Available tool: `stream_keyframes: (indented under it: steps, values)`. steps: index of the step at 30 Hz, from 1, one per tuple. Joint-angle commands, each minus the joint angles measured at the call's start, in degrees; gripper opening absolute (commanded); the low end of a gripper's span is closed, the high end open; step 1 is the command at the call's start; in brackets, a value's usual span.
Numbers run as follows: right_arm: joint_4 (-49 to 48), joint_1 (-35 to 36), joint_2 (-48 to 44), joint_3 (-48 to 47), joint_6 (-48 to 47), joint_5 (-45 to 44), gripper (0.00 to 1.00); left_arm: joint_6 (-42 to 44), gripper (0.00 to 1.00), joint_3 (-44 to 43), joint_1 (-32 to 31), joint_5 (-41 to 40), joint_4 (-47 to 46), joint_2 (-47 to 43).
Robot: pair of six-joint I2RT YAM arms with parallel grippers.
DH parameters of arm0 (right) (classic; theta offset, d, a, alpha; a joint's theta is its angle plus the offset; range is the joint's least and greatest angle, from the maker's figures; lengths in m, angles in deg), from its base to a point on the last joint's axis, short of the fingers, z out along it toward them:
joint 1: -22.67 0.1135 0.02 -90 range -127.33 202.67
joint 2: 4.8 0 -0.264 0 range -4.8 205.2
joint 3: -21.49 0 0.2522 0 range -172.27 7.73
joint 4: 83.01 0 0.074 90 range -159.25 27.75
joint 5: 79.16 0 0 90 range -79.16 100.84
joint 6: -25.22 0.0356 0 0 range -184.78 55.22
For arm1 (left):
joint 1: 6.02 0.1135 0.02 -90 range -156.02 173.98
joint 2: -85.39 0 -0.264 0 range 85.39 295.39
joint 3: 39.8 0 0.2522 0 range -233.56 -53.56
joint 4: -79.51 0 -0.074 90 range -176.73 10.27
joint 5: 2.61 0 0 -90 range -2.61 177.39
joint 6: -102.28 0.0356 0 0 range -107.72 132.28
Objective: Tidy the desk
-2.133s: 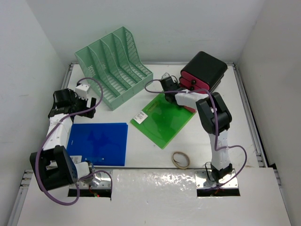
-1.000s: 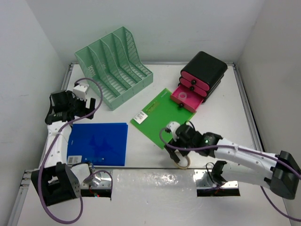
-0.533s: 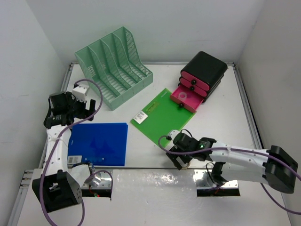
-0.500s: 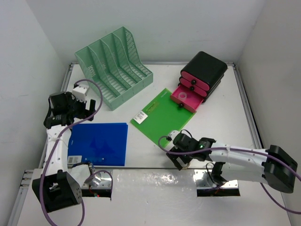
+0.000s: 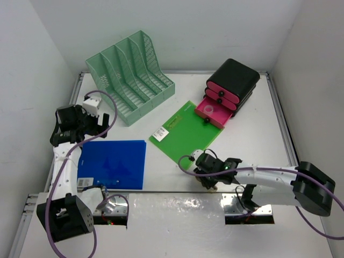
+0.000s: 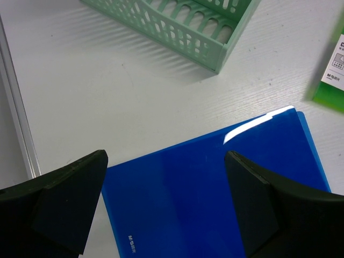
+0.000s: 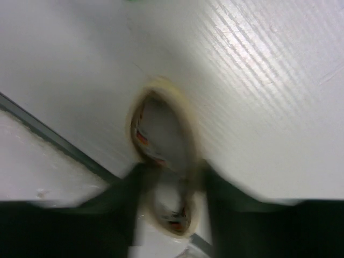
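Tape roll (image 7: 141,134) sat on the table (image 5: 258,134) right by its near edge, ring between the right jaws (image 7: 172,183), one finger either side. It was too blurry to tell if they'd clamped it. Farther back, the left jaws (image 6: 164,177) hung wide apart and empty over the blue folder (image 6: 215,188), so the right arm was nearer.

From high above and behind the arm bases (image 5: 248,202): looking steeply down, far off, over the whole desk (image 5: 258,137). From the left wrist: looking down, close, on the blue folder (image 6: 215,215) and a corner of the green rack (image 6: 215,48), both also seen from overhead. From the right wrist: very close and blurred, on a tape roll (image 7: 161,161) at the desk's near edge.
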Motion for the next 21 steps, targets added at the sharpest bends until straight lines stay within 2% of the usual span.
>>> stream_keyframes:
  steps: [1, 2, 4, 10, 14, 17, 21]
  values:
    - [0.02, 0.46, 1.06, -1.20, 1.11, -0.50, 0.20, -0.35, 0.89, -1.02, -0.19, 0.79, -2.12, 0.24]
    - [0.63, 0.46, 0.54, -1.90, 1.11, -0.68, 0.12, -0.26, 0.89, -1.02, -0.19, 0.71, -2.12, 0.51]
    - [2.83, 0.46, -0.34, -2.70, 0.85, -0.51, 0.02, 0.01, 0.89, -1.02, -0.19, 0.62, -2.12, 0.60]
    - [11.09, 0.46, -5.08, -8.32, -0.12, -2.52, 0.00, 0.01, 0.89, -1.11, -0.19, 0.62, -2.73, 1.47]
    - [11.64, 0.02, -7.81, -16.38, -4.85, -12.95, 0.00, -0.34, 0.89, -1.46, -0.19, 0.97, -3.17, 2.18]
    - [9.09, -4.10, -5.45, -24.28, -12.23, -15.09, 0.00, -0.52, 0.89, -1.81, -0.19, 1.84, -3.17, 2.70]
    - [5.66, -17.36, 5.41, -33.88, -22.69, -14.13, 0.00, -0.69, 0.89, -1.64, -0.19, 2.20, -3.26, 2.88]
